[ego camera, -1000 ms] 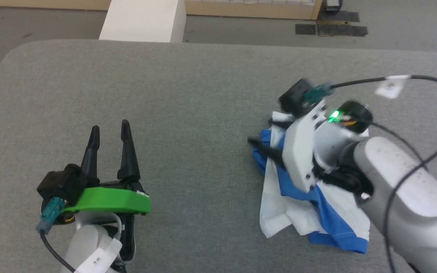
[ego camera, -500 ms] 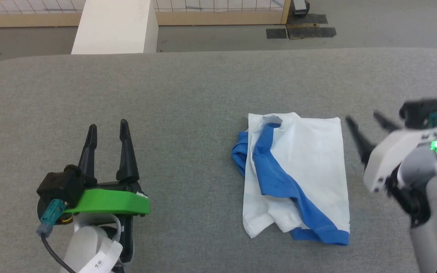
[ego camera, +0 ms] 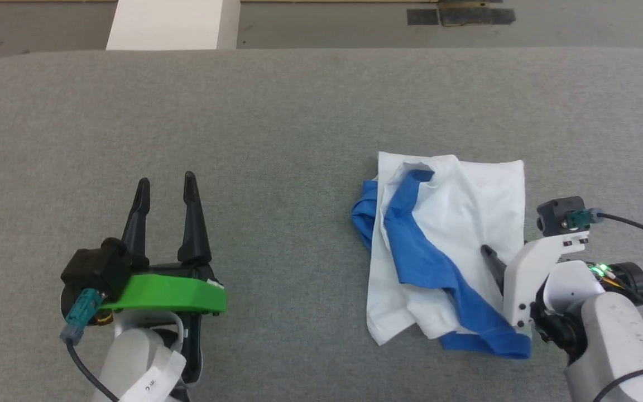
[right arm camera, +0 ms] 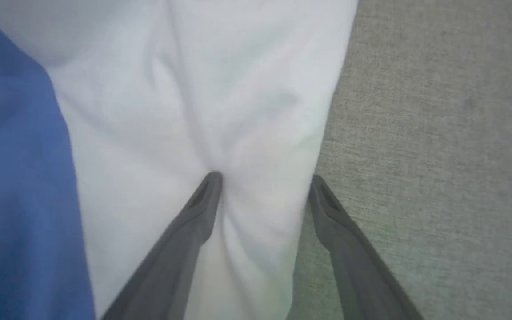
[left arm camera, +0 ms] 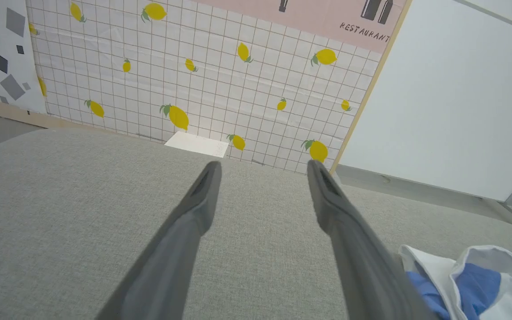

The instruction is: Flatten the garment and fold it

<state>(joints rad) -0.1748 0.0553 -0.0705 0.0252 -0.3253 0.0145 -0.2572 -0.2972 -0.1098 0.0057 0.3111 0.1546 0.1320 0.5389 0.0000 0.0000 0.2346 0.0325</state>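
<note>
Garment (ego camera: 466, 212), one, left pincer (ego camera: 166, 180), right pincer (right arm camera: 262, 178), gaping

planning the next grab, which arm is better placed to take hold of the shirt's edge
Right. The right gripper is open astride the white right edge of the garment, one finger on the cloth. The left gripper is open over the table, well to the left of the garment.
</note>
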